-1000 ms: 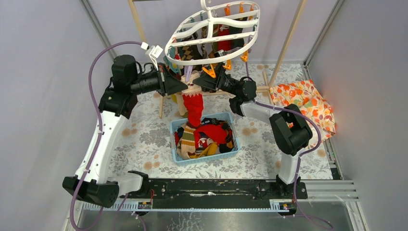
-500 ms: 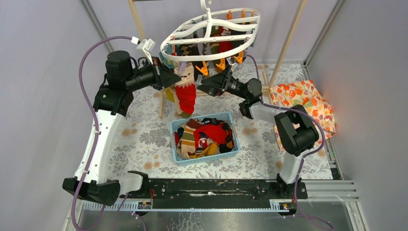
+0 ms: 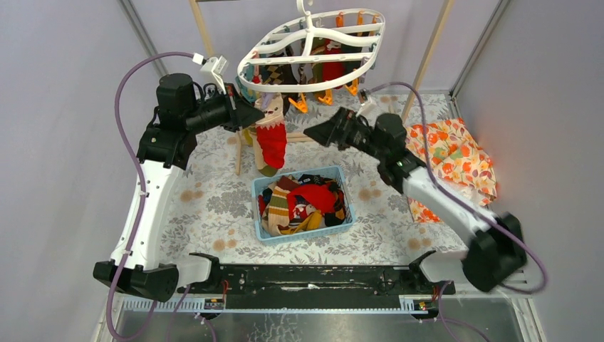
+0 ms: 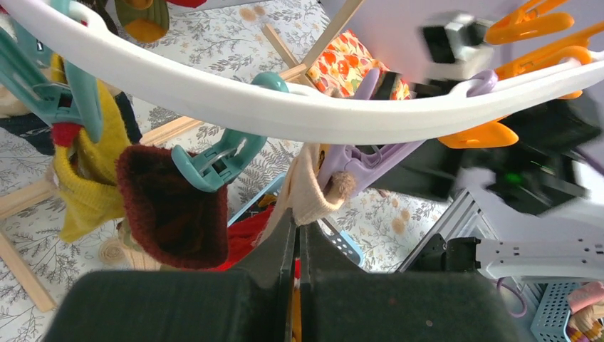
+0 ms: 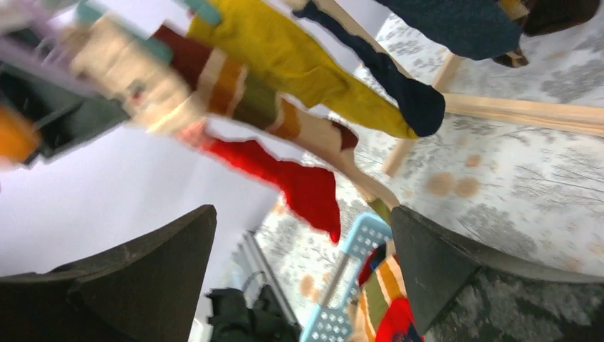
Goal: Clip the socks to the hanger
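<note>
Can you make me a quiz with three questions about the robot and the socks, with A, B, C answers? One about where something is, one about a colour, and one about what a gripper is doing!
1. Where is the blue plastic basket full of socks?
A. hanging from a hook
B. on the flowery table, between the two arms
C. on top of an arm

2. What colour is the big oval plastic hanger?
A. white
B. black
C. green

3. What is the right gripper doing?
A. squeezing a sock
B. pinching a clip
C. standing wide open, holding nothing

Answers:
1 B: the basket stands on the flowery tabletop with one arm on each side.
2 A: its rim and spokes are white.
3 C: its two fingers are far apart with nothing gripped between them.
</note>
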Controlling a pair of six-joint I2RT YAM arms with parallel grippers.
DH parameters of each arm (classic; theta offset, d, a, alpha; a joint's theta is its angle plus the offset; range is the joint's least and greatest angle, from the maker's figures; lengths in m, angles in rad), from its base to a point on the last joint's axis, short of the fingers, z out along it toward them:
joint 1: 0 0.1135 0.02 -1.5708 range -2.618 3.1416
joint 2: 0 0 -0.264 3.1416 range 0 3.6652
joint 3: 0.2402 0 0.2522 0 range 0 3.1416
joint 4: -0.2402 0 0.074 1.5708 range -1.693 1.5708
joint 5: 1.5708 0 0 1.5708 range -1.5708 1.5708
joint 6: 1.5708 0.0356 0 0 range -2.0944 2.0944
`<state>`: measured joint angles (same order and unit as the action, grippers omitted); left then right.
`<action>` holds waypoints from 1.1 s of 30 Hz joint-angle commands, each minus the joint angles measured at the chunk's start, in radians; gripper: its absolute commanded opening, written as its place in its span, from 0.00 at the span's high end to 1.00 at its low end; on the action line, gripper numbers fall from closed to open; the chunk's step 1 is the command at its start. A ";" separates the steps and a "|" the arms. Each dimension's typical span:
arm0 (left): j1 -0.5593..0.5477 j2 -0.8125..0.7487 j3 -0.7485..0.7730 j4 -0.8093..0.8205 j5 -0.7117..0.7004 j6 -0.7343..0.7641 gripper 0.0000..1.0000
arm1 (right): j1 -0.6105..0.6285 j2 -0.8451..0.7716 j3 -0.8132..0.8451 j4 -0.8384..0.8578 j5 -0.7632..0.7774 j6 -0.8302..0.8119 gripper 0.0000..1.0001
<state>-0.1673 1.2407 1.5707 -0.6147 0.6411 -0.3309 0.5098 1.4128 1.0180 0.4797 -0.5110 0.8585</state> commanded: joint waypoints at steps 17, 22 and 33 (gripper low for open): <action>0.011 0.015 0.056 -0.002 0.106 -0.009 1.00 | 0.128 -0.300 -0.022 0.113 0.090 -0.369 0.16; 0.011 0.010 0.063 -0.006 0.100 -0.004 1.00 | 0.126 -0.184 0.050 0.257 0.019 -0.294 0.22; 0.011 0.012 0.071 -0.017 0.099 0.007 1.00 | 0.042 -0.043 0.092 0.641 -0.129 -0.015 0.26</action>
<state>-0.1616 1.2613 1.6081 -0.6456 0.7250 -0.3298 0.5961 1.3487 1.0698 0.8497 -0.5480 0.6838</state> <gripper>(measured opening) 0.026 0.745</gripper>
